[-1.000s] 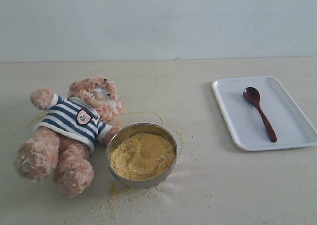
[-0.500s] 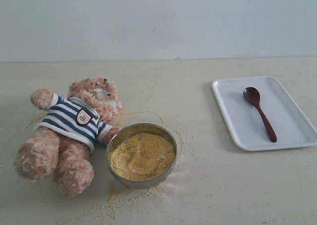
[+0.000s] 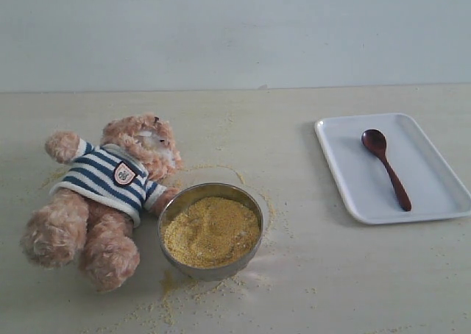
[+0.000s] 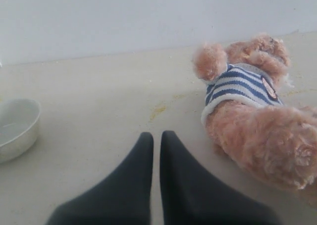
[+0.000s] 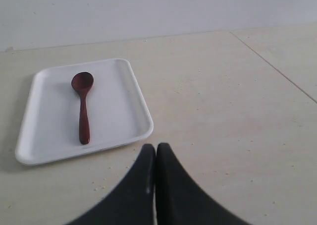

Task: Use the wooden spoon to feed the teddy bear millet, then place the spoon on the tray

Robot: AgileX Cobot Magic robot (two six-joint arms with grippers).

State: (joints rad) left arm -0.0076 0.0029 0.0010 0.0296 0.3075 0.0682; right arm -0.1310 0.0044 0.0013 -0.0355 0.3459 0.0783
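Note:
The teddy bear (image 3: 103, 194) in its striped shirt lies on its back at the left, also seen in the left wrist view (image 4: 257, 106). Beside it stands the steel bowl (image 3: 211, 231) heaped with millet (image 3: 211, 229), with loose grains scattered around. The wooden spoon (image 3: 386, 168) lies on the white tray (image 3: 434, 194) at the right, also shown in the right wrist view as spoon (image 5: 82, 106) on tray (image 5: 124, 111). My left gripper (image 4: 156, 136) is shut and empty, short of the bear. My right gripper (image 5: 156, 148) is shut and empty, just off the tray's corner. Neither gripper shows in the exterior view.
Another pale bowl (image 4: 15, 128) sits at the edge of the left wrist view. Loose millet grains (image 3: 191, 293) lie on the table around the steel bowl and near the bear. A white wall (image 3: 235, 32) runs behind the table.

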